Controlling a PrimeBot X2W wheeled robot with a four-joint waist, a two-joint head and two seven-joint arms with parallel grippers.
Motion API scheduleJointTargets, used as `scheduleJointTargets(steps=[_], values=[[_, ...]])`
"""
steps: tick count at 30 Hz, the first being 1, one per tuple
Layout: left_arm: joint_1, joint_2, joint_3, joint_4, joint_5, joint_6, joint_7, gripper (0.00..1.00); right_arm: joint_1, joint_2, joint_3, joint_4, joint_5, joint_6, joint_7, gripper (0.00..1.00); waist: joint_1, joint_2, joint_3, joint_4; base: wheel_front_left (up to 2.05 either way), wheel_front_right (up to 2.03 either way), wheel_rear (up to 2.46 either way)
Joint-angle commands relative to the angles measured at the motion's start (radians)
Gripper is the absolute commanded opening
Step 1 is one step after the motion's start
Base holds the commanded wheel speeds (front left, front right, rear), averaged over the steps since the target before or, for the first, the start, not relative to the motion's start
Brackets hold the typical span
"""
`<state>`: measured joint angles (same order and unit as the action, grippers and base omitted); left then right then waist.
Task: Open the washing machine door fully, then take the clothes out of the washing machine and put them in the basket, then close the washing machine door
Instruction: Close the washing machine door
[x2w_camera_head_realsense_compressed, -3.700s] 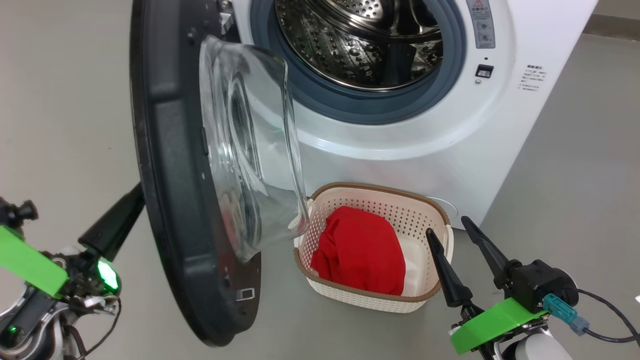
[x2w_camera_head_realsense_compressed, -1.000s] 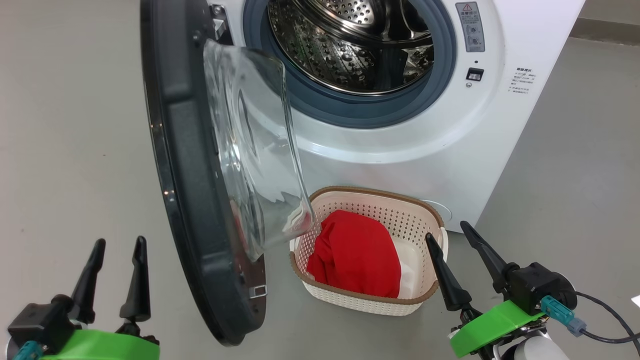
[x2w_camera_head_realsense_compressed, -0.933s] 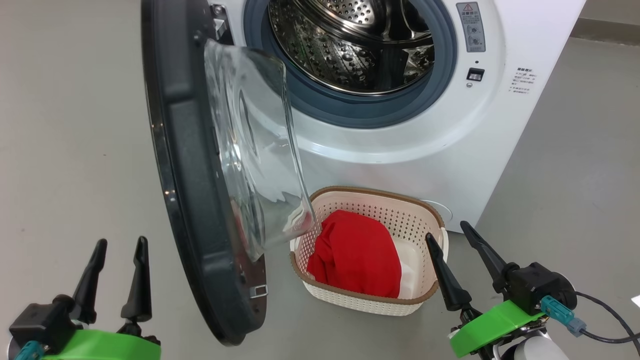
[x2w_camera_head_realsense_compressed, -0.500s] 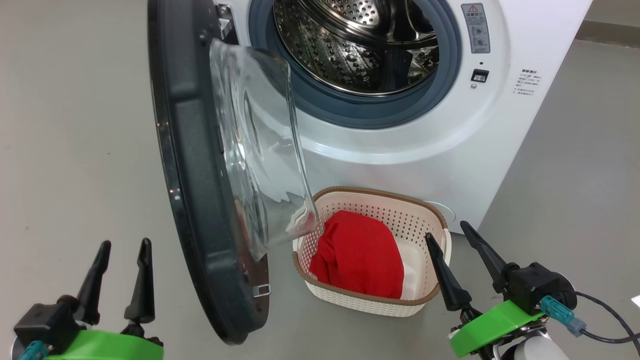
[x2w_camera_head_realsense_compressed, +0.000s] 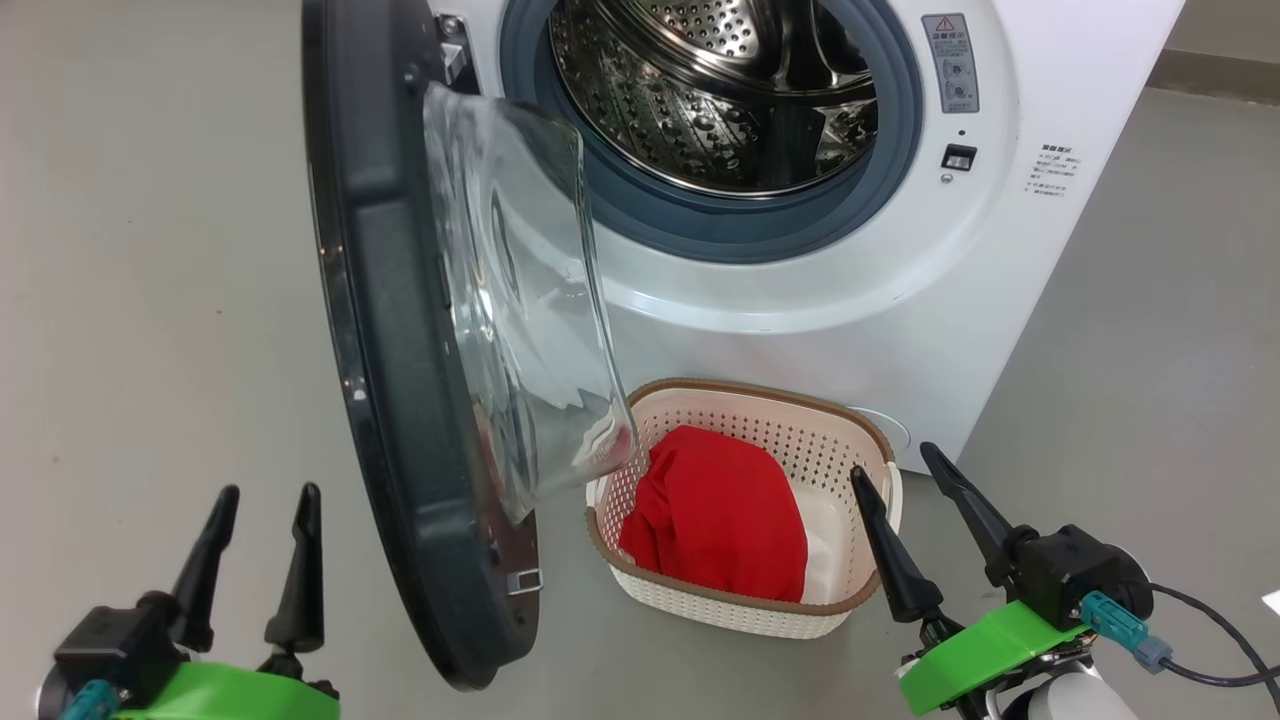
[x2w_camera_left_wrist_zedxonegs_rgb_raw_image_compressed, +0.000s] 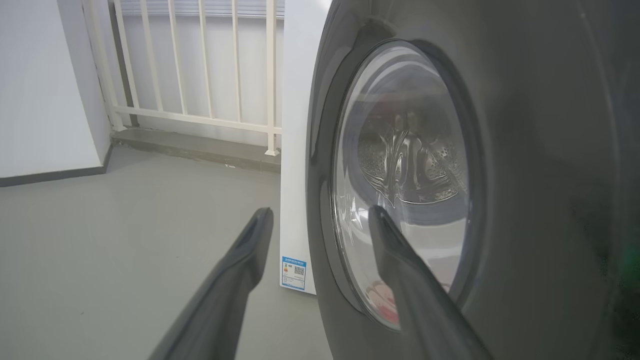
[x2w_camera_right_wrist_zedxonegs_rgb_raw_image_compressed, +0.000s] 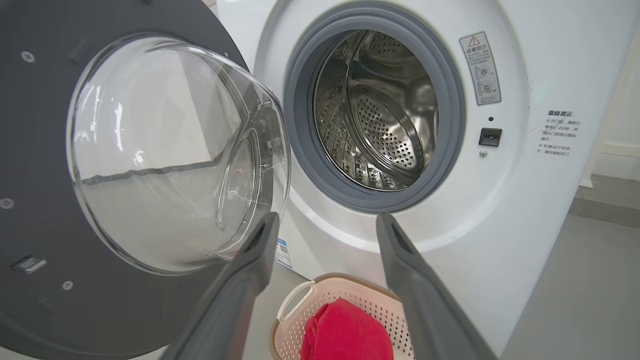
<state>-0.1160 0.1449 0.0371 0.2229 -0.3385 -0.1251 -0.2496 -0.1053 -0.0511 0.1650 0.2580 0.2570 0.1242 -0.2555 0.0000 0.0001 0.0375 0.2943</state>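
Since the earliest head frame, the left gripper (x2w_camera_head_realsense_compressed: 269, 490) has swung away from the washing machine door (x2w_camera_head_realsense_compressed: 380, 300). It now stands at the lower left, fingers up, jaws wide and empty. The door hangs open at centre left, edge-on. The washing machine (x2w_camera_head_realsense_compressed: 850, 300) fills the upper right, its drum (x2w_camera_head_realsense_compressed: 720, 90) bare. The basket (x2w_camera_head_realsense_compressed: 740, 385) sits on the floor at lower centre, touching the machine's front, with the clothes (x2w_camera_head_realsense_compressed: 720, 515) inside. The right gripper (x2w_camera_head_realsense_compressed: 893, 460) hovers at the basket's right end, jaws wide, holding nothing.

From the left wrist, the spread fingers point at the door's outer face on the right. A blue label (x2w_camera_left_wrist_zedxonegs_rgb_raw_image_compressed: 293, 272) shows at bottom centre.

From the right wrist, the open fingers frame the machine's front. The glass bowl (x2w_camera_right_wrist_zedxonegs_rgb_raw_image_compressed: 165, 150) bulges at the left, with basket and clothes at the bottom edge.
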Motion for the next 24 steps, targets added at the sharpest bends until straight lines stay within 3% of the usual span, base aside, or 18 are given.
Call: scheduleJointTargets(steps=[1,2,3,4,5,11,12,19,21,24], values=[[-0.008,0.024,0.027,-0.01,0.011,-0.006,-0.012,1.0,-0.027,0.001,0.019,-0.021,0.024,0.007,-0.006,1.0,0.0,-0.0001,-0.001,0.0,0.0,0.0,0.0],[-0.008,0.024,0.027,-0.01,0.011,-0.006,-0.012,1.0,-0.027,0.001,0.019,-0.021,0.024,0.007,-0.006,1.0,0.0,-0.0001,-0.001,0.0,0.0,0.0,0.0],[-0.009,0.025,0.025,-0.005,0.009,-0.006,-0.012,0.89,-0.026,0.001,0.019,-0.022,0.025,0.007,-0.006,1.0,0.0,-0.0001,-0.001,0.0,0.0,0.0,0.0],[-0.014,0.017,0.031,0.001,-0.011,-0.006,-0.012,0.4,-0.026,0.001,0.02,-0.022,0.025,0.007,-0.006,1.0,0.0,-0.0001,-0.001,0.001,0.0,0.0,0.0],[-0.02,0.018,0.031,0.005,-0.024,-0.006,-0.012,0.0,-0.026,0.001,0.02,-0.022,0.025,0.007,-0.006,1.0,0.0,-0.0001,-0.001,0.001,0.0,0.0,0.0],[-0.067,0.018,-0.001,0.012,-0.23,-0.006,-0.011,0.0,-0.025,0.001,0.019,-0.021,0.024,0.007,-0.006,1.0,0.0,-0.0001,-0.002,0.003,0.0,0.0,0.0],[-0.088,0.022,-0.02,-0.003,-0.374,-0.006,0.017,0.0,-0.024,0.001,0.019,-0.021,0.022,0.007,-0.006,1.0,0.0,-0.0001,-0.002,0.004,0.0,0.0,0.0],[-0.137,0.029,0.038,-0.083,-0.951,-0.004,0.268,0.0,-0.019,0.001,0.021,-0.021,0.022,0.007,-0.006,1.0,0.0,-0.0001,-0.006,-0.003,0.0,0.0,0.0],[-0.157,0.042,0.069,-0.093,-1.064,0.014,0.356,0.0,-0.018,0.001,0.022,-0.021,0.023,0.007,-0.006,1.0,0.0,-0.0001,-0.004,-0.005,0.0,0.0,0.0],[-0.194,0.063,0.113,-0.114,-1.202,0.075,0.465,0.0,-0.021,0.001,0.024,-0.024,0.02,0.007,-0.006,1.0,0.0,-0.0001,0.005,-0.01,0.0,0.0,0.0]])
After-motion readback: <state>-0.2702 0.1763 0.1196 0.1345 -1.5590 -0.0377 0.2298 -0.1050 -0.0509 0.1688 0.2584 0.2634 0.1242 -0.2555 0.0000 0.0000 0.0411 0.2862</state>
